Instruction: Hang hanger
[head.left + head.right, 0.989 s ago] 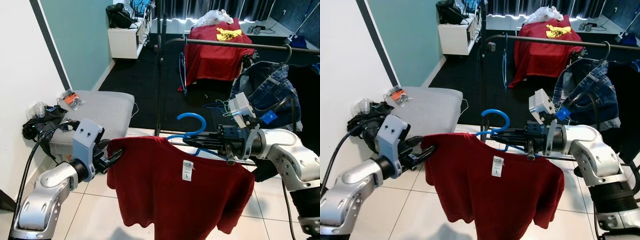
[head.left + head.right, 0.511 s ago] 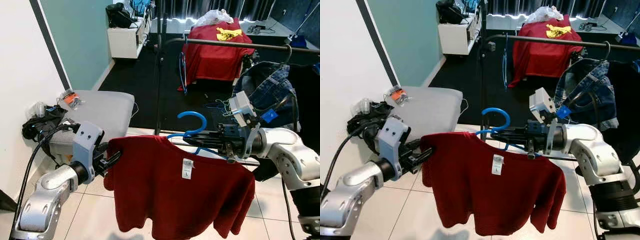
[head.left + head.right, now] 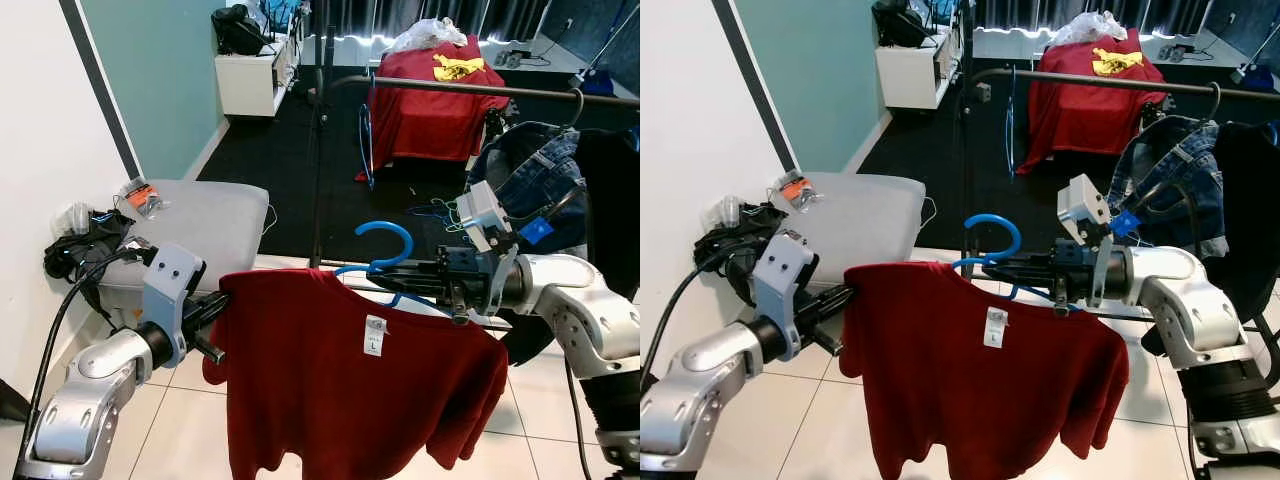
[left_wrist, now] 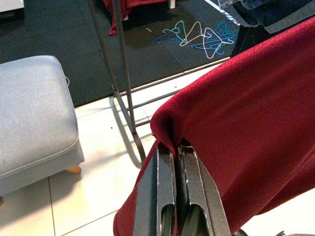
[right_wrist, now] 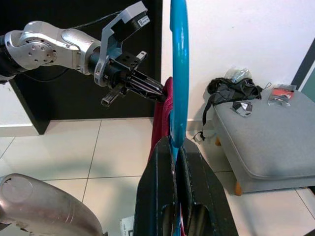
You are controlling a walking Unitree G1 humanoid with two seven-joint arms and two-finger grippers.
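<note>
My right gripper [image 3: 385,278] is clenched on the blue hanger [image 3: 383,243], my left gripper [image 4: 176,150] pinches the red shirt [image 3: 360,380] at its shoulder — it hangs between them. Ahead stands the clothes rail [image 3: 480,91], a denim jacket [image 3: 525,180] on it; the grey ottoman [image 3: 205,220] sits left.

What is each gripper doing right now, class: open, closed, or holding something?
Left gripper: closed, pinching the red shirt at its shoulder edge.
Right gripper: closed on the blue hanger.
</note>
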